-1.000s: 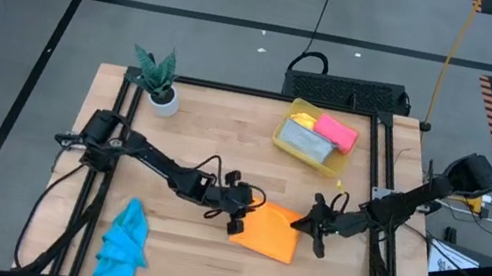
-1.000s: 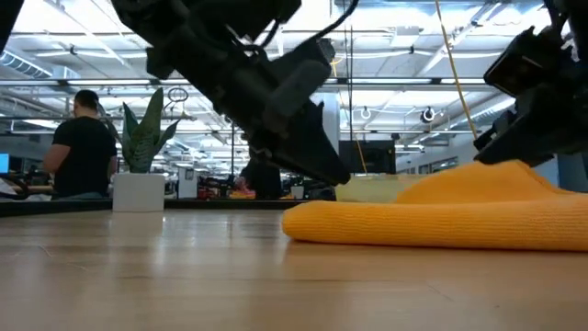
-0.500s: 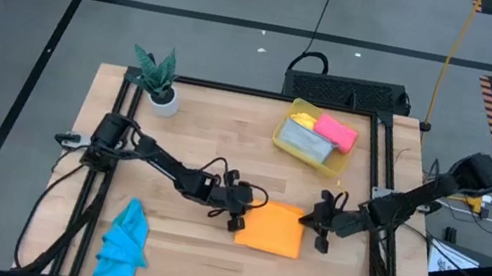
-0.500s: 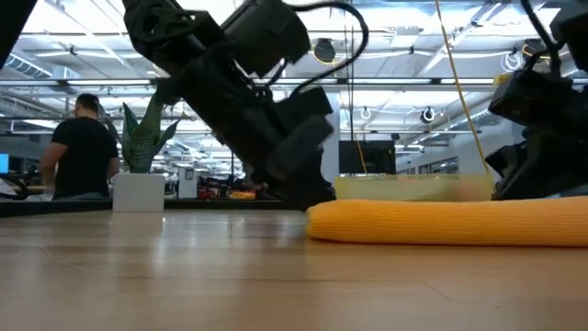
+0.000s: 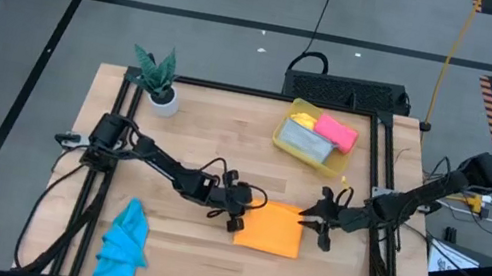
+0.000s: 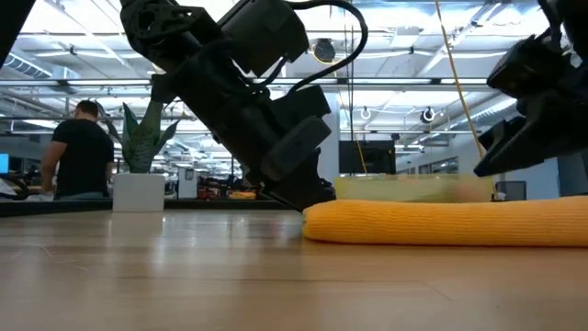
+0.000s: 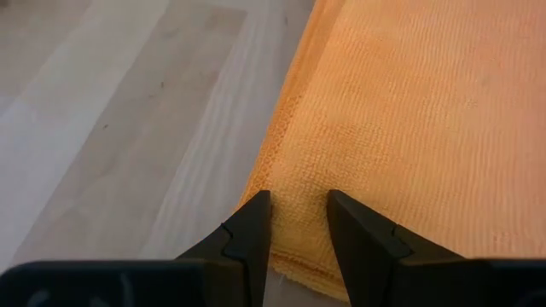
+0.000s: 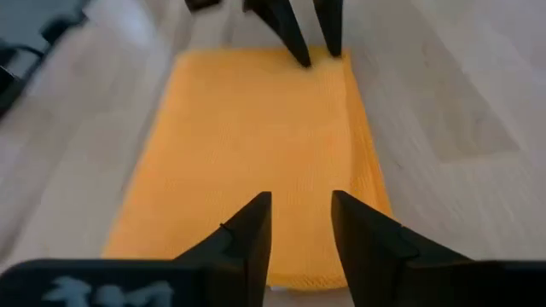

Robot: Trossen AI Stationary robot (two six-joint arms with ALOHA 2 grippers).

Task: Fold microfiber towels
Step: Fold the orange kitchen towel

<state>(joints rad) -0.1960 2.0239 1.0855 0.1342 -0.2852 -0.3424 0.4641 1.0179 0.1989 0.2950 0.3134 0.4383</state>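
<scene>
An orange towel (image 5: pixel 272 229) lies flat and folded on the wooden bench (image 5: pixel 197 129), near the front and a bit to the right of the middle.

The left hand (image 5: pixel 234 219) sits low at the left edge of the orange towel. In the left wrist view its two dark fingers (image 7: pixel 251 232) are apart, with one corner of the towel edge lying between them. The fingers do not squeeze the cloth. In the low view the left arm leans down to the bench right beside the rounded fold of the towel.

The right hand (image 5: pixel 319 224) is just beside the right edge of the same towel. In the right wrist view its fingers (image 8: pixel 252 228) are apart too, and the towel lies flat past them. It holds nothing. In the low view it hangs a little above the towel.

A bright blue towel (image 5: pixel 124 243) lies in a crumpled heap near the front left corner of the bench, well apart from both hands.

A yellow plastic bin (image 5: pixel 318 138) stands at the back right of the bench. Inside it are a pink towel (image 5: pixel 336 132), a grey towel (image 5: pixel 304 141) and a bit of a yellow towel (image 5: pixel 303 120).

A small plant in a white pot (image 5: pixel 160 81) stands at the back left.

Far off in the room, in the low view, a person in a dark shirt (image 6: pixel 81 153) shows behind the bench.
</scene>
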